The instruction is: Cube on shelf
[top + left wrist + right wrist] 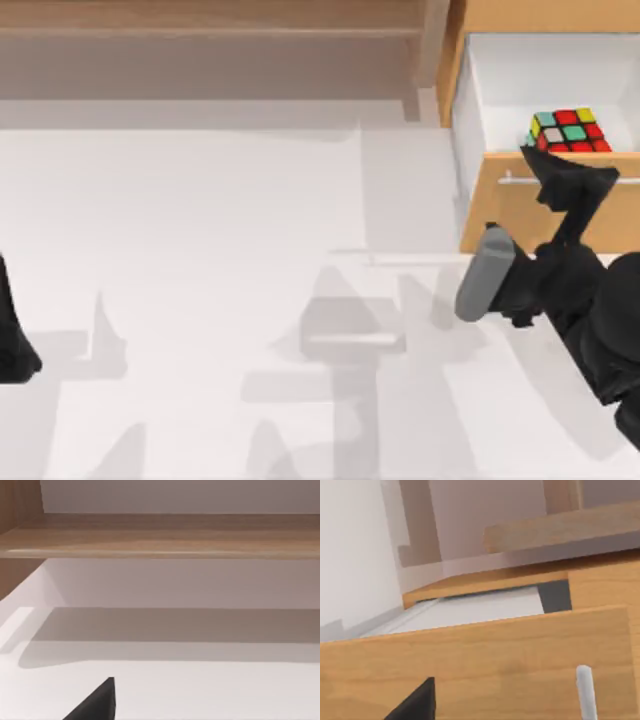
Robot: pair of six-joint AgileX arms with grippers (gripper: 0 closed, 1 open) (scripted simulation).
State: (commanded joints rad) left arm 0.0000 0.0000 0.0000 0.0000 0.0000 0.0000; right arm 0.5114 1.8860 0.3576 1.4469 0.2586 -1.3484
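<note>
The cube (568, 130), with red, green, yellow and white stickers, lies inside the open white drawer (500, 90) of the cabinet at the table's right. My right gripper (568, 162) hovers over the drawer's front panel, just short of the cube, open and holding nothing. One of its dark fingers (417, 702) shows before the drawer front (470, 665). The shelf (210, 30) runs along the back of the table, and its board (160, 542) appears in the left wrist view. My left gripper (12, 335) is parked at the table's left edge, open and holding nothing.
The orange-tan cabinet (540, 15) fills the back right corner. Its pulled-out drawer front (500, 205) carries a metal bar handle (585, 692). The shelf's upright panel (432, 50) stands beside the cabinet. White table (220, 250) stretches between the arms.
</note>
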